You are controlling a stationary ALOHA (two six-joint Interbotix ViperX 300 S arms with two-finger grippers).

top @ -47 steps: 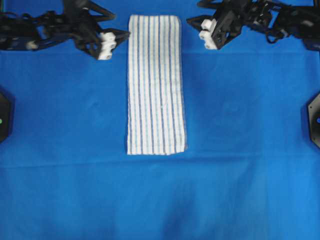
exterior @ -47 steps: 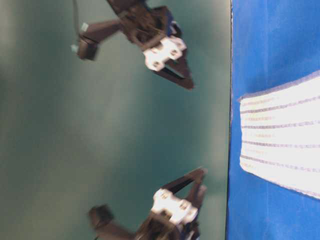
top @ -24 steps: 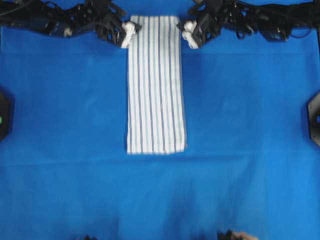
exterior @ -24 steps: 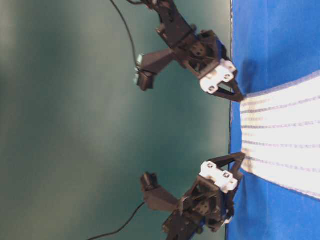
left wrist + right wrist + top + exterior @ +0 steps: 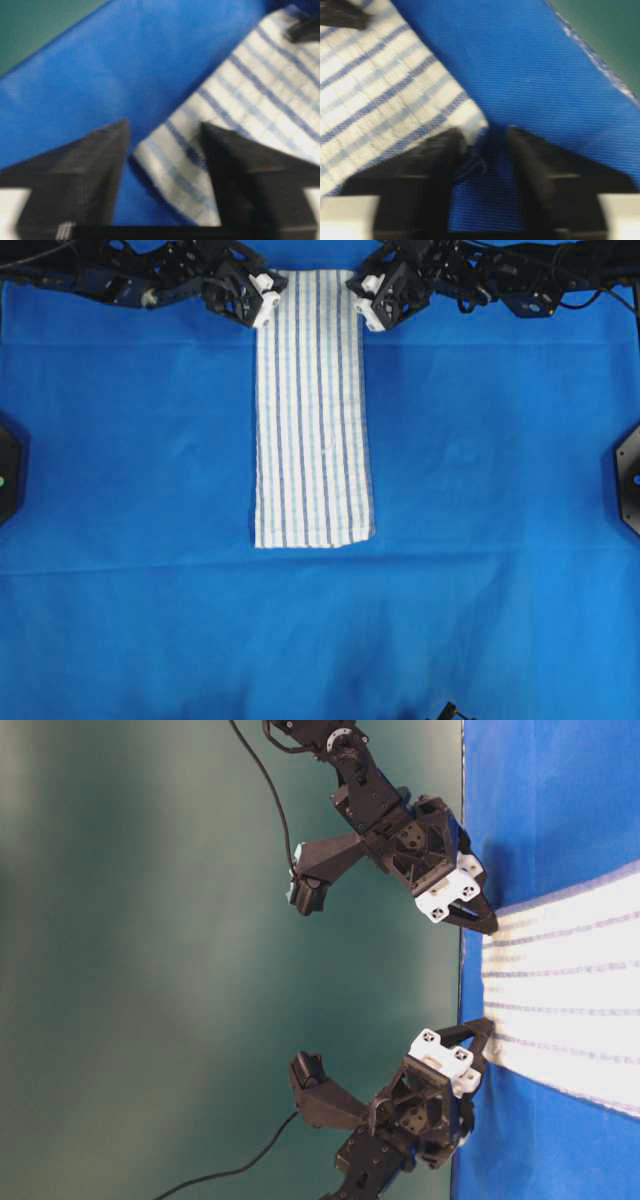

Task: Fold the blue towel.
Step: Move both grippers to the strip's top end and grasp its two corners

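Observation:
The blue-striped white towel (image 5: 313,410) lies flat as a long narrow strip on the blue sheet, running from the far edge toward the front. My left gripper (image 5: 266,298) is down at its far left corner. In the left wrist view the fingers straddle that corner (image 5: 165,125): one on the sheet, one over the towel (image 5: 260,95), with a gap left between them. My right gripper (image 5: 362,302) is at the far right corner. Its jaws (image 5: 484,131) stand apart over the sheet, the towel's corner (image 5: 470,120) against the left finger.
A plain blue sheet (image 5: 480,570) covers the whole surface; its far edge runs just behind both grippers. Black fixtures sit at the left edge (image 5: 8,480) and right edge (image 5: 630,485). Behind the arms is a green backdrop (image 5: 150,970).
Both grippers came down and inward from beside the towel to its two far corners. Their jaws have narrowed. The towel has not moved.

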